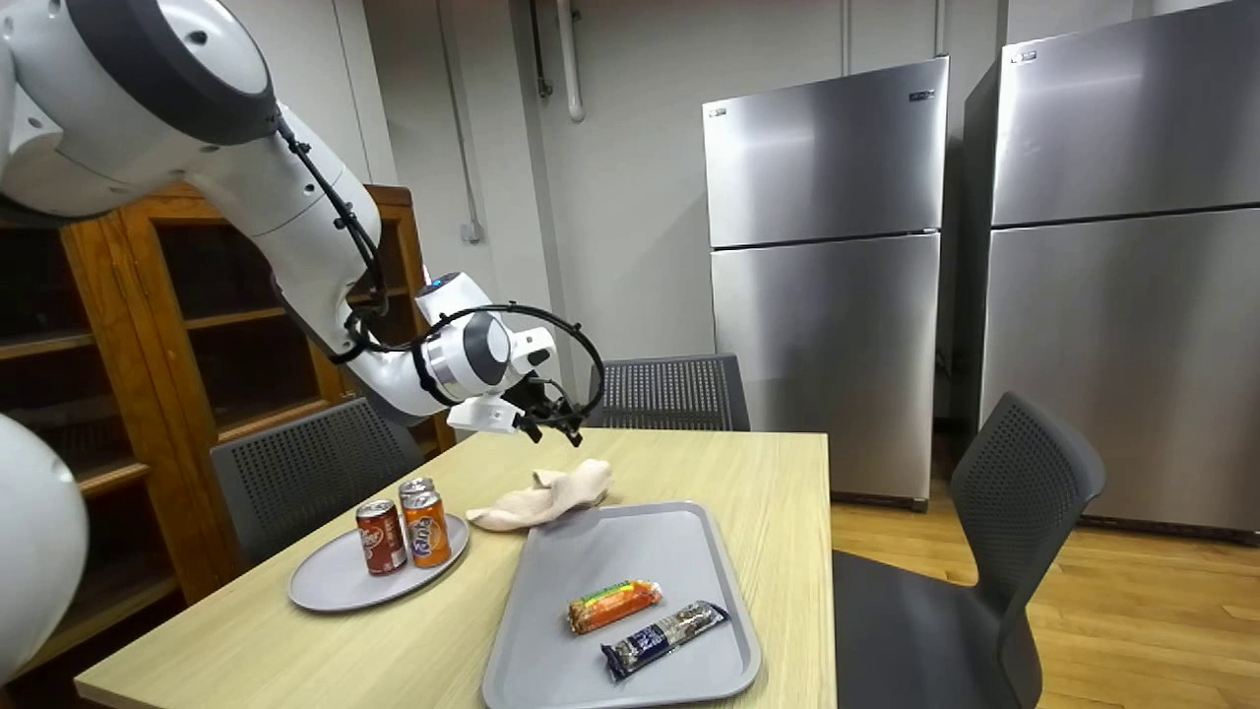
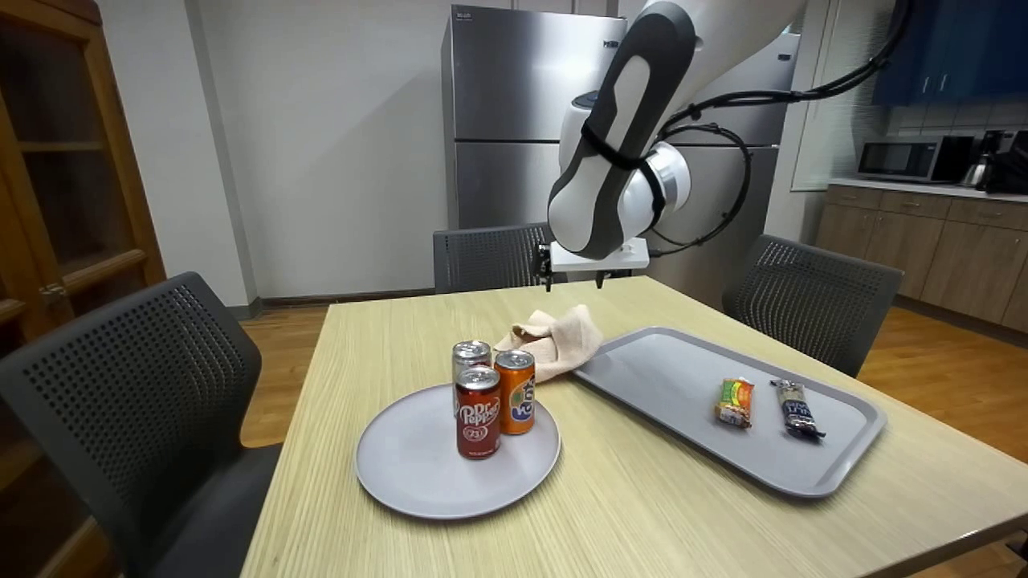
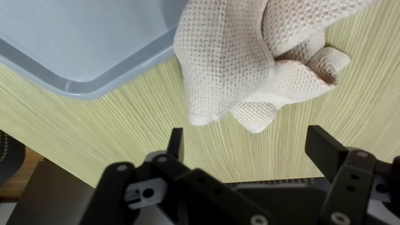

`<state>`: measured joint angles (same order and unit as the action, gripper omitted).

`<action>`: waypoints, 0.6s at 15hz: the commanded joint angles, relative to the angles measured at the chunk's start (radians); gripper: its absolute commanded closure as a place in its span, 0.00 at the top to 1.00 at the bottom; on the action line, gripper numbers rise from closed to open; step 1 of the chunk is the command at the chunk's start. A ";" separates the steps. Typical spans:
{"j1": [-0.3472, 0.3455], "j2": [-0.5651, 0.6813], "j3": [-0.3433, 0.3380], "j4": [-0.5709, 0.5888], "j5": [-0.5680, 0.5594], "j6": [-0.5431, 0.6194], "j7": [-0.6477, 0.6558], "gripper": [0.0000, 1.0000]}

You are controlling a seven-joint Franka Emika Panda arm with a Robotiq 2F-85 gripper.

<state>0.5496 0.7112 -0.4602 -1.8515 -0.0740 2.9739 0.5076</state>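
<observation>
A dark red metal can (image 2: 479,421) reads "Dr Pepper" in white, with "23" ringed beneath. Just beside it, an orange metal can (image 2: 514,393) carries the name "Fanta". A silver-topped third can (image 2: 471,352) stands behind, its label largely hidden by those two. All three are upright on a round, flat grey plate (image 2: 401,474). On a long, round-cornered grey tray (image 1: 630,542) lie an orange, yellow and green wrapped bar (image 1: 615,606) and, near it, a dark blue and silver wrapped bar (image 1: 665,638); their print cannot be read with certainty. Small badges on the two stainless-steel fridges (image 1: 827,345) are likewise illegible.

The black two-fingered hand (image 3: 245,142) is spread wide and holds nothing, above the pale wood-grain desk (image 2: 642,498). Nearest to it is a crumpled beige waffle-weave cloth (image 3: 225,62), lying on the desk and covering part of the tray's rim near one corner. In an exterior view the Fanta can hides a bit of it. Dark grey perforated-back chairs (image 2: 136,385) stand around; one backrest is behind the hand in both exterior views. A microwave (image 2: 899,158) sits on a far counter (image 2: 923,189).
</observation>
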 commanded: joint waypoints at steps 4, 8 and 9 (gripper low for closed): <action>0.068 -0.118 -0.063 -0.185 -0.023 -0.033 0.025 1.00; 0.114 -0.140 -0.113 -0.265 -0.016 -0.012 0.056 1.00; 0.124 -0.145 -0.123 -0.284 -0.011 -0.008 0.065 1.00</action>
<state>0.6264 0.6255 -0.5432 -2.0524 -0.0763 2.9710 0.5282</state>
